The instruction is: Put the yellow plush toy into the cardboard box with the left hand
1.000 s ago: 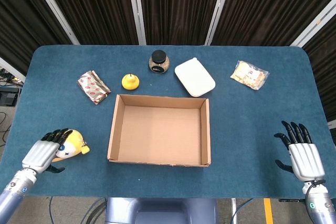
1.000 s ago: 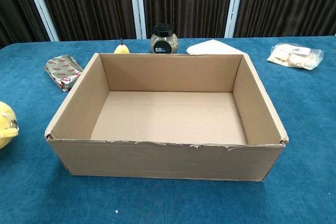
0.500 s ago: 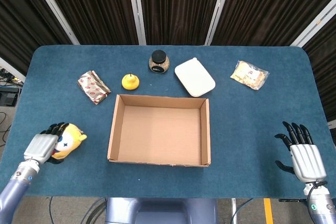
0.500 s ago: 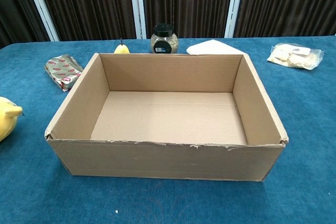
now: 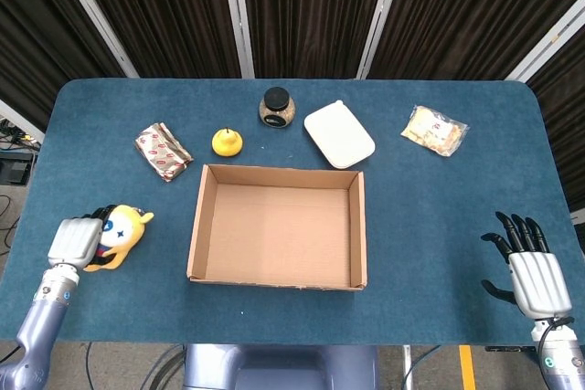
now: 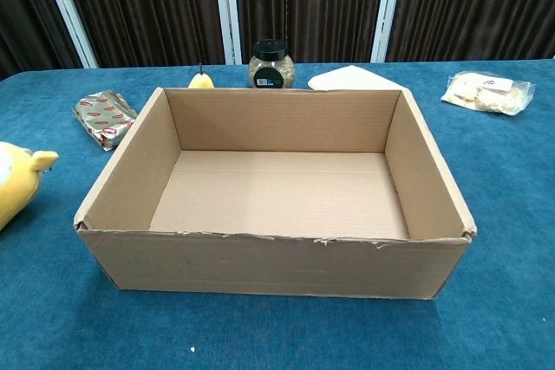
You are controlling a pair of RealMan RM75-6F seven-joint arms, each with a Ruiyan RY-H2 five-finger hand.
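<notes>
The yellow plush toy (image 5: pixel 121 235) is held in my left hand (image 5: pixel 79 239) at the table's front left, a short way left of the cardboard box (image 5: pixel 203 226). In the chest view the yellow plush toy (image 6: pixel 19 183) shows at the left edge, still resting on the cloth; the hand itself is out of that view. The open-topped cardboard box (image 6: pixel 130 179) holds nothing. My right hand (image 5: pixel 528 267) is at the front right corner, fingers spread, holding nothing.
Behind the box lie a red-patterned snack packet (image 5: pixel 163 152), a yellow pear (image 5: pixel 227 142), a dark-lidded jar (image 5: pixel 276 107), a white flat container (image 5: pixel 339 134) and a clear bag of biscuits (image 5: pixel 433 130). The table's front edge is close to both hands.
My left hand has closed on the plush toy and turned it on the cloth, shifting it slightly forward and toward the box. The right hand has barely moved.
</notes>
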